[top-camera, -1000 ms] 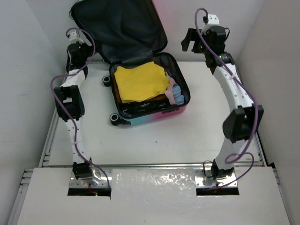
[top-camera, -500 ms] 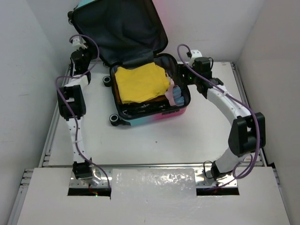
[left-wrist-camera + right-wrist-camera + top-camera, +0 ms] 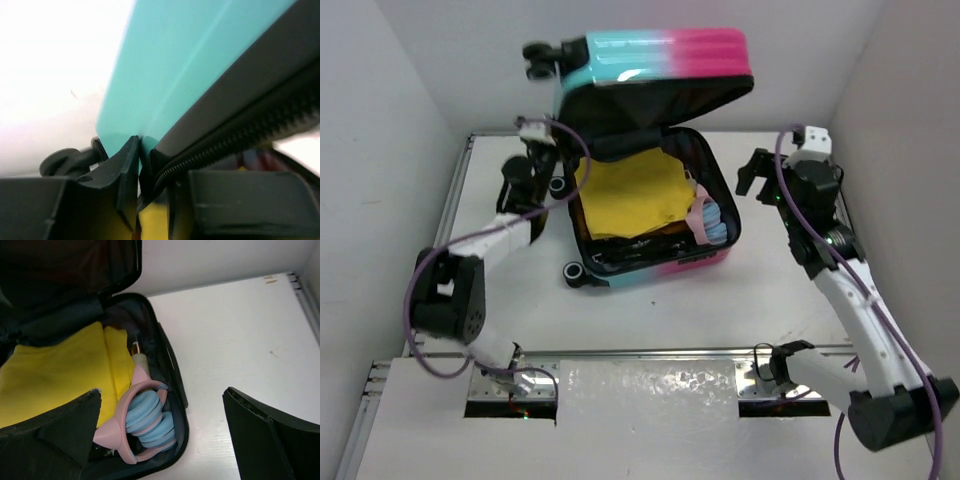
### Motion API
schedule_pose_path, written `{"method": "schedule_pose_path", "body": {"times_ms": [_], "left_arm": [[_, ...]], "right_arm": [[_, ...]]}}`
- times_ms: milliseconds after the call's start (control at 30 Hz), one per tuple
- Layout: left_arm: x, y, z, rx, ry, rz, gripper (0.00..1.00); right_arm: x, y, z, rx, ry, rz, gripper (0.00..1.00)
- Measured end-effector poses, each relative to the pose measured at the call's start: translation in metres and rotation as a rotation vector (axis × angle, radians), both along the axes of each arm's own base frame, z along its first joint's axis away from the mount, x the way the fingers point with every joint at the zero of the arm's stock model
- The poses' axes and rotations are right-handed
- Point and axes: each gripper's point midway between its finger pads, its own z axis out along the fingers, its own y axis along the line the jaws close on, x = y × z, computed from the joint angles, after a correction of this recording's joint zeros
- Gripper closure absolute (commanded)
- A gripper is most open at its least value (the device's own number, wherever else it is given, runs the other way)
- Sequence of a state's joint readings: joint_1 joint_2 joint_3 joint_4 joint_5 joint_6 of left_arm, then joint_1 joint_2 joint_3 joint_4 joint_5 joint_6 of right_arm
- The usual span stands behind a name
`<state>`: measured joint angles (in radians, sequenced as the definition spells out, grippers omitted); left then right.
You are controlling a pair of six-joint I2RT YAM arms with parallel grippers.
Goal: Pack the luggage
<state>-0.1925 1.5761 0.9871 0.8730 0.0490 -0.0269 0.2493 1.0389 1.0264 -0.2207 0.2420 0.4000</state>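
Observation:
The luggage (image 3: pixel 660 268) lies on the table with its pink-to-teal lid (image 3: pixel 660 58) raised partway over the base. My left gripper (image 3: pixel 563 145) is shut on the lid's left edge. In the left wrist view its jaws (image 3: pixel 140 150) pinch the teal shell (image 3: pixel 190 65) just beside the zipper (image 3: pixel 240 134). A folded yellow cloth (image 3: pixel 630 195) fills the base, with pink and blue cat-ear headphones (image 3: pixel 145 420) tucked at its right side. My right gripper (image 3: pixel 161 391) hangs open above the luggage's right rim, holding nothing; it also shows from above (image 3: pixel 760 180).
White walls close in the table on the left, back and right. A metal rail (image 3: pixel 650 352) runs along the table's near edge. The luggage's black wheels (image 3: pixel 538 58) stick up at the lid's top left.
The lid has swung from leaning back to hanging over the base. My left gripper closed on its edge and moved forward with it. The right arm reached toward the luggage, then drew back right.

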Motion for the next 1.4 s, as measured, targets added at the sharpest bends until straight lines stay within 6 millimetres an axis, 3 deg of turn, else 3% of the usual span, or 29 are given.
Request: {"method": "schedule_pose_path", "body": {"times_ms": [67, 100, 133, 200, 267, 300, 367, 400, 533, 667, 800, 933, 1000, 1067, 1133, 1167, 1267, 1300, 1400], "left_arm": [[-0.036, -0.014, -0.017, 0.041, 0.001, 0.002, 0.85], [-0.054, -0.018, -0.026, 0.059, 0.007, 0.008, 0.72], [-0.071, -0.02, -0.036, 0.064, 0.028, 0.021, 0.33], [-0.12, -0.049, -0.061, 0.051, 0.078, -0.073, 0.02], [-0.176, -0.087, -0.069, 0.02, 0.103, -0.227, 0.0], [-0.201, -0.099, -0.064, -0.009, 0.092, -0.296, 0.0], [-0.245, -0.114, -0.064, -0.036, 0.115, -0.415, 0.0], [-0.257, -0.113, -0.065, -0.044, 0.133, -0.437, 0.0], [-0.279, -0.099, -0.072, -0.178, 0.289, -0.438, 0.0], [-0.286, -0.088, -0.094, -0.252, 0.536, -0.355, 0.0], [-0.287, -0.057, -0.114, -0.263, 0.738, -0.131, 0.0], [-0.262, -0.03, -0.09, -0.216, 0.772, 0.13, 0.0], [-0.234, -0.027, -0.053, -0.237, 0.732, 0.205, 0.0], [-0.187, -0.018, -0.026, -0.259, 0.726, 0.269, 0.0], [-0.127, 0.008, -0.004, -0.296, 0.702, 0.35, 0.0], [-0.101, 0.017, -0.003, -0.298, 0.702, 0.376, 0.0], [-0.016, 0.048, -0.026, -0.267, 0.772, 0.44, 0.0], [0.007, 0.053, -0.039, -0.249, 0.821, 0.425, 0.03], [0.102, 0.062, -0.064, -0.252, 0.839, 0.348, 0.04]], "right_arm": [[-0.018, -0.01, 0.013, -0.001, -0.023, -0.033, 0.01], [-0.027, -0.016, 0.017, -0.004, -0.03, -0.05, 0.01], [-0.036, -0.021, 0.021, -0.008, -0.03, -0.066, 0.01], [-0.051, -0.031, 0.027, -0.021, -0.026, -0.095, 0.01], [-0.061, -0.037, 0.036, -0.034, -0.025, -0.112, 0.01], [-0.064, -0.038, 0.04, -0.038, -0.026, -0.112, 0.01], [-0.068, -0.037, 0.049, -0.04, -0.03, -0.096, 0.01], [-0.067, -0.033, 0.053, -0.036, -0.03, -0.074, 0.01], [-0.059, -0.012, 0.051, -0.014, -0.008, 0.034, 0.01], [-0.052, 0.0, 0.018, -0.014, 0.082, 0.084, 0.01], [-0.058, -0.011, -0.02, -0.045, 0.188, 0.03, 0.01], [-0.061, -0.03, -0.044, -0.094, 0.263, -0.073, 0.01], [-0.064, -0.036, -0.059, -0.105, 0.302, -0.11, 0.01], [-0.072, -0.045, -0.08, -0.119, 0.338, -0.16, 0.01], [-0.081, -0.056, -0.09, -0.122, 0.342, -0.216, 0.01], [-0.085, -0.06, -0.095, -0.127, 0.354, -0.235, 0.01], [-0.092, -0.068, -0.121, -0.127, 0.413, -0.273, 0.01], [-0.094, -0.067, -0.133, -0.121, 0.435, -0.273, 0.01], [-0.106, -0.051, -0.187, -0.068, 0.526, -0.213, 0.01]]}}
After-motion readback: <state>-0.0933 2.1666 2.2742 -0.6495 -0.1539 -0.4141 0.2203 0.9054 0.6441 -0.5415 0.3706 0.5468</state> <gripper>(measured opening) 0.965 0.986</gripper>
